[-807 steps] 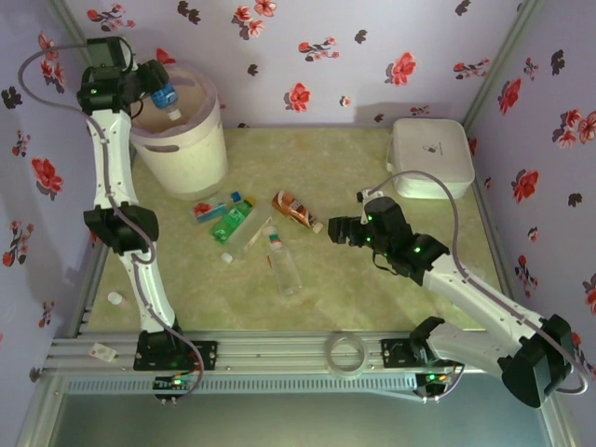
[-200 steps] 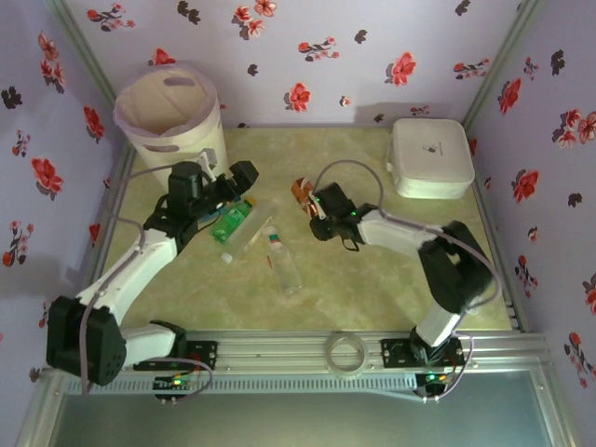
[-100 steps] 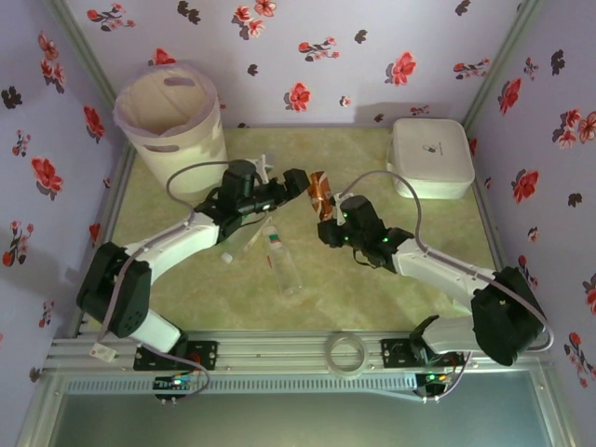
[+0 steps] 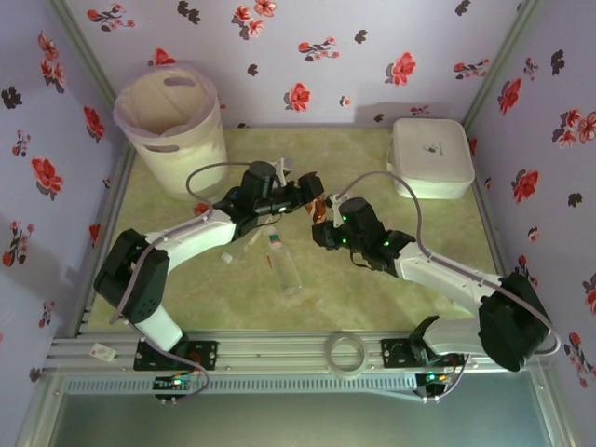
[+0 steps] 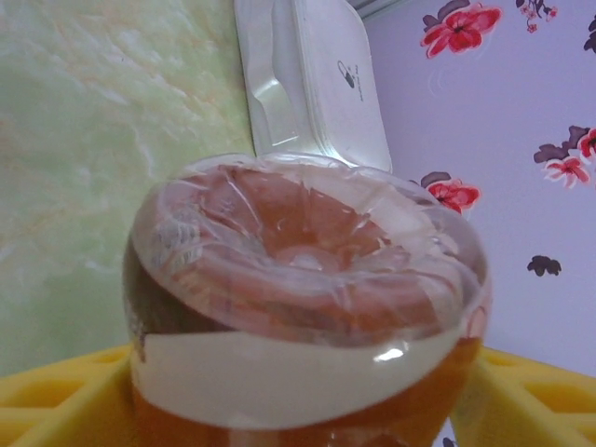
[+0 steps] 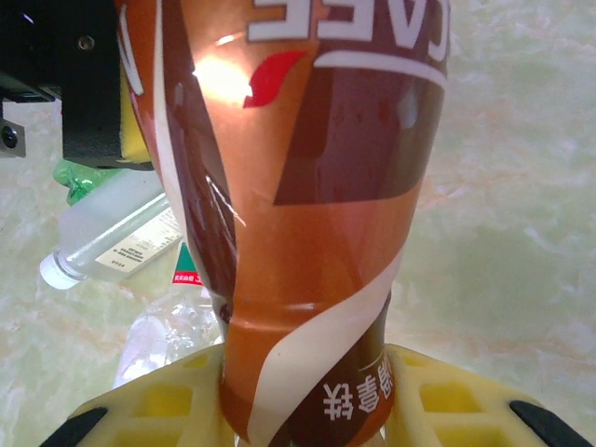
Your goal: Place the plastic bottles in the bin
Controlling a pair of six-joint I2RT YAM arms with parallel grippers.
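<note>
Your right jaws are pinching the neck of the orange-brown bottle (image 6: 298, 186), closed tight on it, and are holding it up over the middle of the counter (image 4: 400, 298). Your left jaws are straddling the bottle's base with a yellow pad (image 5: 56, 400) on either side; I cannot tell whether they are gripping it. The bin (image 4: 177, 149) is standing well apart at the far left corner, and a clear bottle (image 4: 285, 266) is lying on the counter nearby.

You're working in a lab test booth dressed up like a home: a green marbled tabletop (image 4: 391, 289), lilac paper walls printed with red flowers (image 4: 307, 56) boxing that tabletop in, and a slotted aluminium rail (image 4: 279, 354) along its near edge.
</note>
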